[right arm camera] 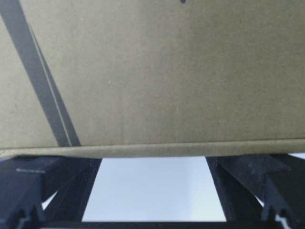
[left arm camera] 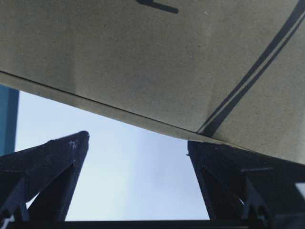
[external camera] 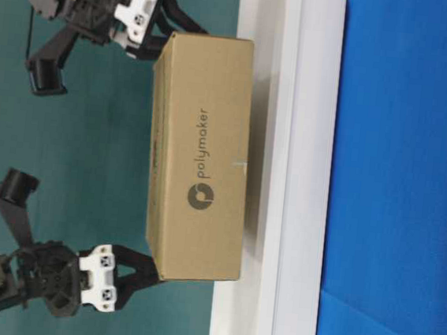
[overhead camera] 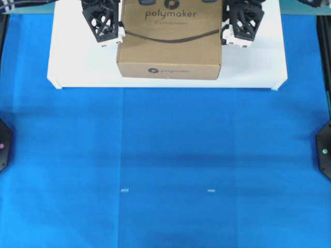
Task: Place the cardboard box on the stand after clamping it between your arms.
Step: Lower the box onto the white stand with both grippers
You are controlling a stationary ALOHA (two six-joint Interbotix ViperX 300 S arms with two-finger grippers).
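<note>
Overhead: cardboard box (overhead camera: 169,44) just above stand (overhead camera: 77,64), flanked by left end effector (overhead camera: 106,31) and right end effector (overhead camera: 242,30), equally near. Table-level: both pressed against opposite box sides. Wrist views: jaws spread wide, gripping nothing; box wall directly ahead.

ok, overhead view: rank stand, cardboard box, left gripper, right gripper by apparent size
1. stand, widest by far.
2. cardboard box, though its top sits nearer the camera.
3. left gripper and right gripper: look alike, both cut off at the frame edge, so no ranking.
</note>
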